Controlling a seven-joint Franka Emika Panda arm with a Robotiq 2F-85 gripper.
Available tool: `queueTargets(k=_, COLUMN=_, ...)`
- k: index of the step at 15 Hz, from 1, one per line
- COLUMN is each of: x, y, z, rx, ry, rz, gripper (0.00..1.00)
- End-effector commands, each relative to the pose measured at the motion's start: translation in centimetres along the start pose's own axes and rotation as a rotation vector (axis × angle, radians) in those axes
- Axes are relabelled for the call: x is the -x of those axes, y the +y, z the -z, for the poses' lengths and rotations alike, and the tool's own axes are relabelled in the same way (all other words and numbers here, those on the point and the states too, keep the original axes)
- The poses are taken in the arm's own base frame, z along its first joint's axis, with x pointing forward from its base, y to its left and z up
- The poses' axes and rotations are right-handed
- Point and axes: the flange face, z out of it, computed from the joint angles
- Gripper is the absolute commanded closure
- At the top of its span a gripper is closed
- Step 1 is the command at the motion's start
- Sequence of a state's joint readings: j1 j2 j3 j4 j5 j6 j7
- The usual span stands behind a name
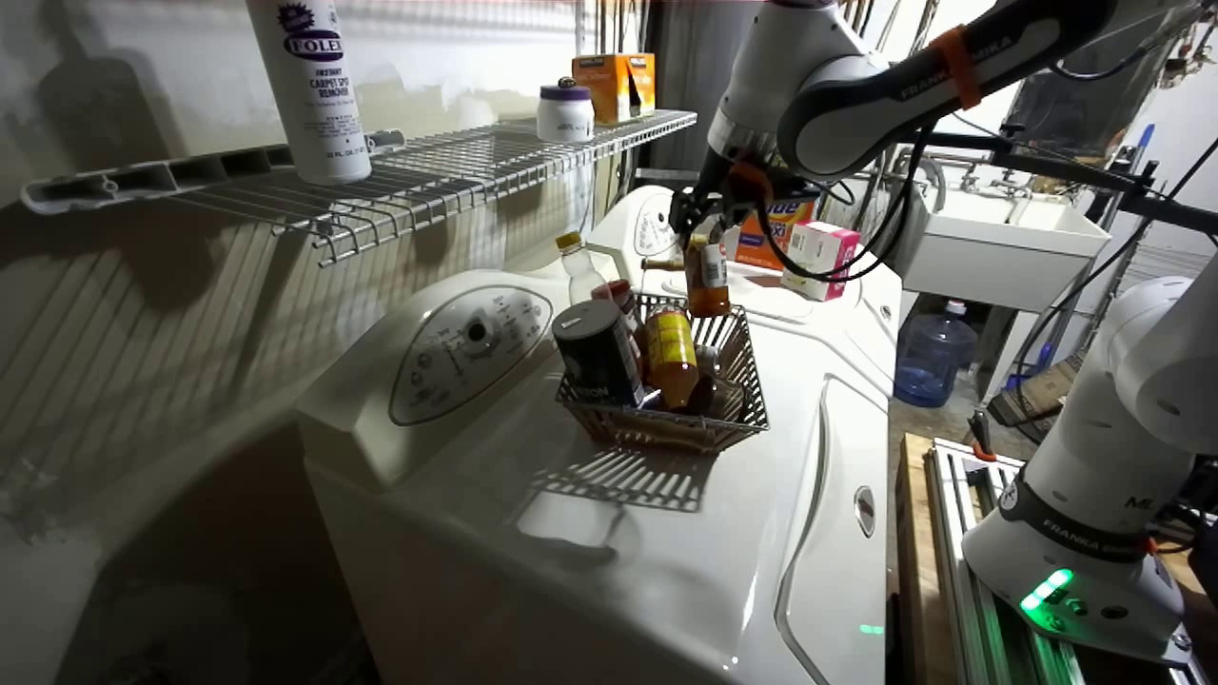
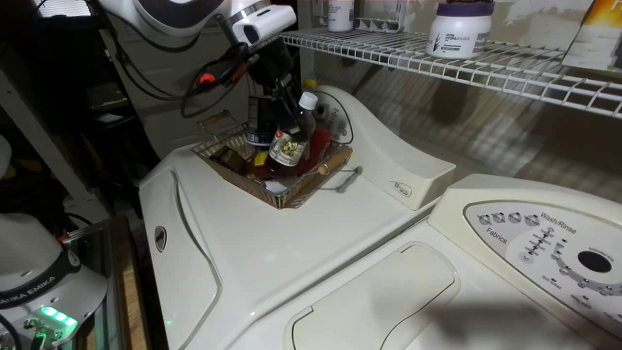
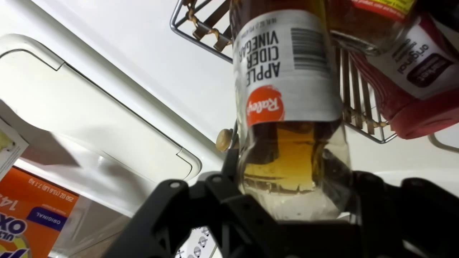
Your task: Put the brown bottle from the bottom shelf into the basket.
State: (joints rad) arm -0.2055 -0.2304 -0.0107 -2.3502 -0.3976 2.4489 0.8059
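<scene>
You have the brown bottle [image 1: 709, 287] pinched, ready, it seems, to lower.
In an exterior view it hangs base-down below the end effector [image 1: 701, 234]; in an exterior view its long axis leans, base within the outline of the basket [image 2: 252, 187]; in the wrist view you clasp its upper end. You can't tell whether base meets rim.

So your arm [image 1: 830, 122] is mostly white: black panel [image 1: 1023, 38] lettered FRANKA EMIKA, orange strap [image 1: 954, 67] at 2 o'clock in an exterior view, loopy black cables [image 1: 837, 279]. Green lights [image 1: 1047, 590] on your white base [image 1: 1094, 466], 4 o'clock. In the wrist view, your gripper [image 3: 292, 184] looks black, pale round screw heads [image 3: 175, 185] around 7.
</scene>
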Motion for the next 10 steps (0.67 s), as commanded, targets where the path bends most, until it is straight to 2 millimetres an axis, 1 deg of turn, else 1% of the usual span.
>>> queueTargets(k=1, x=0.6, y=-0.4, z=0.1, rx=-0.011, ry=0.041, rz=-0.011, gripper=0.68)
queueTargets(k=10, x=1.9, y=-1.1, z=-1.0, rx=-0.003, ry=0.004, rz=0.022, gripper=0.68)
